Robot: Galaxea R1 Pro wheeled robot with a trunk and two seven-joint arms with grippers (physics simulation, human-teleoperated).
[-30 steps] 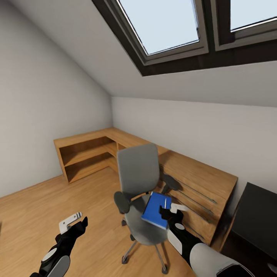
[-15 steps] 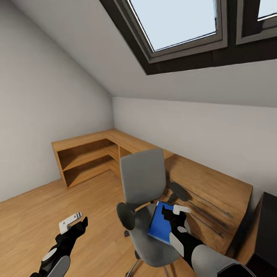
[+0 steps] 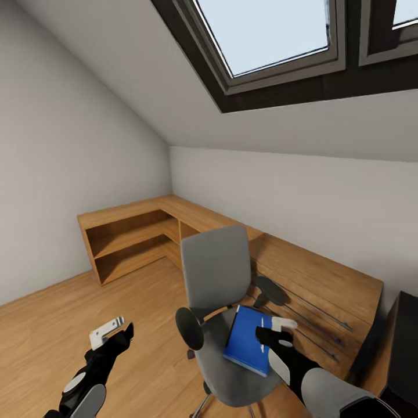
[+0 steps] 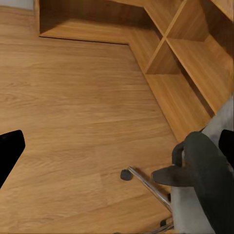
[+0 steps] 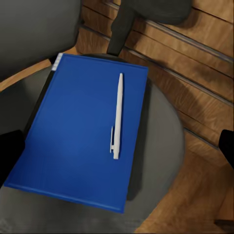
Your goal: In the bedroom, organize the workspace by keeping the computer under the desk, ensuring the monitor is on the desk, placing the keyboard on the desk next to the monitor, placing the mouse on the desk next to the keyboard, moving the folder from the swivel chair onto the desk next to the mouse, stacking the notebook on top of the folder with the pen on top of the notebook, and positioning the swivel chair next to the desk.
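While hard to make out from the head, white pen (image 5: 117, 115) atop blue folder (image 5: 80, 134); fingers' state unclear.

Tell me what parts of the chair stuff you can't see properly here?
- Notebook: none can be made out in the right wrist view; the blue folder may cover one, only a dark edge peeks out beside it.
- Chair base: cut off by the head view's bottom edge.
- Right gripper: fingertips barely enter the right wrist view; it looks open above the folder.
- Pen: too small in the head view, clear in the right wrist view.
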